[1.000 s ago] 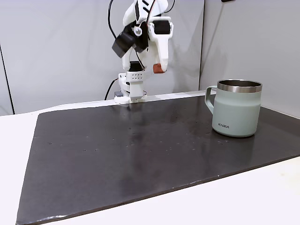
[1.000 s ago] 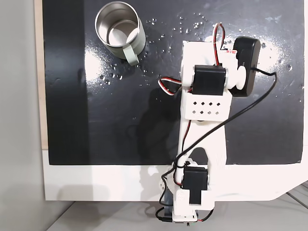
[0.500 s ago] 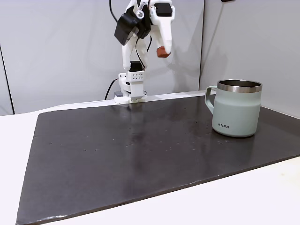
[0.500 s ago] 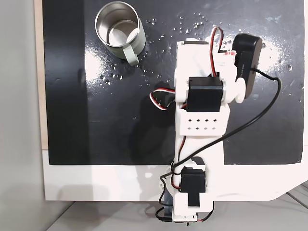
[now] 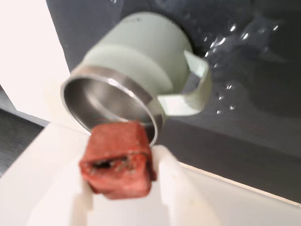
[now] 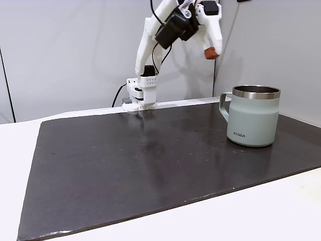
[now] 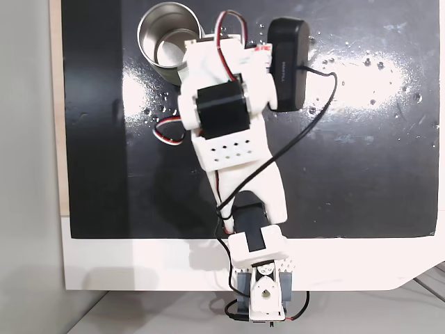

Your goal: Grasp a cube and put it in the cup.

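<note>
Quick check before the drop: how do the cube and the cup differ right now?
The cube is tiny, brick-red and rough-faced; the cup is far larger, pale grey-green with a steel rim and a side handle. The cube is held in the air in the hand; the cup stands upright on the dark mat. Nothing plain in common.

Mat [image 6: 125, 165]: bare across the centre and left of the front fixed view, open to pass over.
Cup [image 6: 254, 120]: the one thing standing on the mat, at right centre; mouth open, nothing over it.
Air above cup: free in the front view.
Arm [image 7: 229, 132]: in the top-down view it overlaps the cup's [image 7: 163, 38] right rim at upper left.
</note>
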Motion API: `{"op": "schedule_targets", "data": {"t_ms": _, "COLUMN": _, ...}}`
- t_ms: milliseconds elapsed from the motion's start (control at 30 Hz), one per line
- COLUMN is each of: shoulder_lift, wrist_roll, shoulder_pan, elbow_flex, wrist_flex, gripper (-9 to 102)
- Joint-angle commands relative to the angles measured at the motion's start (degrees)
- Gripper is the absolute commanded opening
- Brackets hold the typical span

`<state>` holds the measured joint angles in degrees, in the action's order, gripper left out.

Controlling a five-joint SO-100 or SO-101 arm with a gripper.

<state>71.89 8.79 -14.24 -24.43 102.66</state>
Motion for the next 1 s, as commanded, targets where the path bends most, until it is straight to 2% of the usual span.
{"op": "schedule_targets", "data": {"t_ms": 0, "shoulder_lift": -1.58, "wrist_roll": 0.97, "shoulder_pan": -2.81, "elbow_flex": 6.33, "wrist_flex": -0.35, "gripper": 4}}
{"op": "schedule_targets", "data": {"t_ms": 600, "shoulder_lift": -20.21, "wrist_roll": 1.05, "shoulder_pan": -8.96, "elbow_flex": 29.09, "wrist_flex": -5.01, "gripper": 5}}
{"op": "schedule_targets", "data": {"t_ms": 967, "shoulder_lift": -22.85, "wrist_roll": 1.41, "shoulder_pan": -8.70, "elbow_flex": 31.64, "wrist_flex": -4.66, "gripper": 6}}
